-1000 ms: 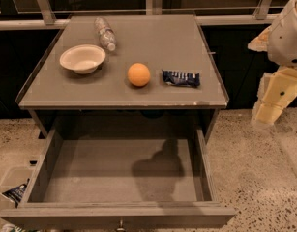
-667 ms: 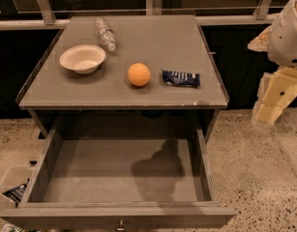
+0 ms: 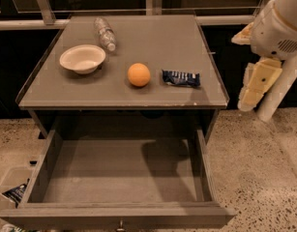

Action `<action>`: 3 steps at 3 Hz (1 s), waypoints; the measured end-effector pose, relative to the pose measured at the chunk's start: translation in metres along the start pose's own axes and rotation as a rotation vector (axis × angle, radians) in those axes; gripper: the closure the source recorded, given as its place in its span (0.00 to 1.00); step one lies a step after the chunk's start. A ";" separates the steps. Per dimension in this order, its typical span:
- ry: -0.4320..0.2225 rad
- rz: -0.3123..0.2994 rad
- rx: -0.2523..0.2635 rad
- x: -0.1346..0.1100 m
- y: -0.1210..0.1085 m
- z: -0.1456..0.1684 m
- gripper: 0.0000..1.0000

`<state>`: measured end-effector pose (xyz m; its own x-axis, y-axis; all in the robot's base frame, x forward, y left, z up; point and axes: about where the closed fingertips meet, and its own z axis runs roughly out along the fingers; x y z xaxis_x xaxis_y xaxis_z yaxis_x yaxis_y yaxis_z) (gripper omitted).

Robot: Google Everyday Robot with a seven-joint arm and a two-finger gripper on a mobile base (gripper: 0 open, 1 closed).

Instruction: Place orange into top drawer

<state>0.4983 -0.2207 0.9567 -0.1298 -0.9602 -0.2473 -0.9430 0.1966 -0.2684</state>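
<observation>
The orange (image 3: 139,74) sits on the grey table top (image 3: 153,42), near its front middle. The top drawer (image 3: 119,175) is pulled out fully below the table top, with nothing in it; its small knob (image 3: 121,224) shows at the bottom edge of the view. My gripper (image 3: 254,87) hangs off the table's right side, well above table-top height, well right of the orange and holding nothing.
A cream-white bowl (image 3: 82,58) sits at the left of the table, a clear plastic bottle (image 3: 105,33) lies behind it, and a dark blue snack packet (image 3: 181,78) lies just right of the orange. A wrapper (image 3: 15,193) lies on the speckled floor at the left.
My gripper and arm have shifted slightly left, toward the table's right edge. The orange and the drawer have not moved.
</observation>
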 end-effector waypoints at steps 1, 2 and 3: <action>-0.018 -0.068 -0.016 -0.014 -0.037 0.037 0.00; -0.042 -0.155 -0.056 -0.044 -0.066 0.077 0.00; -0.140 -0.274 -0.113 -0.089 -0.075 0.098 0.00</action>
<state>0.6106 -0.1309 0.9078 0.1690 -0.9363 -0.3079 -0.9663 -0.0958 -0.2391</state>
